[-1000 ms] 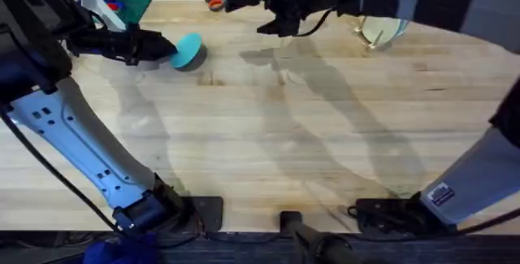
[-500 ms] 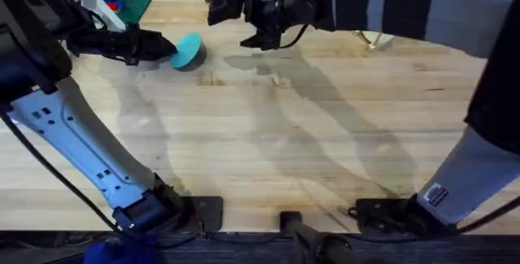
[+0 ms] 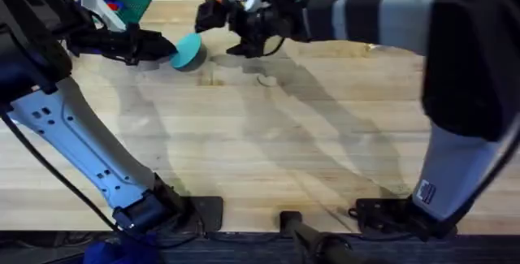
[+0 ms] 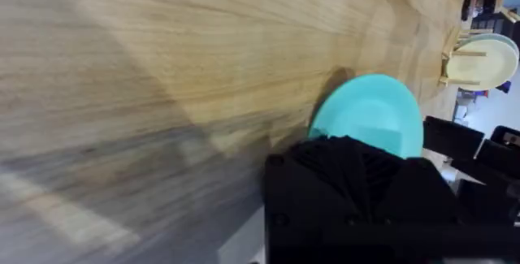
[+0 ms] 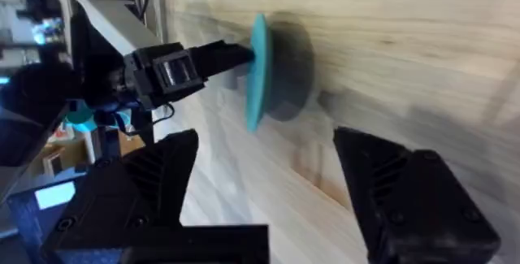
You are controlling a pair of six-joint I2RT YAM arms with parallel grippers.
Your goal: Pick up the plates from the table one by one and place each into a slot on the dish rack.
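Your left gripper [image 3: 166, 51] has its jaws clenched on the rim of the cyan plate [image 3: 187, 50], which is tipped up on edge at about 11 o'clock on the table [image 3: 268, 150]. Your right gripper [image 3: 213, 20] has its jaws released, wide apart, reaching across from the 1 o'clock side to just beside that plate, not touching it. In the right wrist view the cyan plate [image 5: 258, 69] shows edge-on, standing nearly upright on the wood with the left gripper's [image 5: 236, 53] black fingers pinching it. In the left wrist view a cream plate [image 4: 481, 59] stands in the dish rack [image 4: 455, 61], well apart from the cyan plate [image 4: 370, 118].
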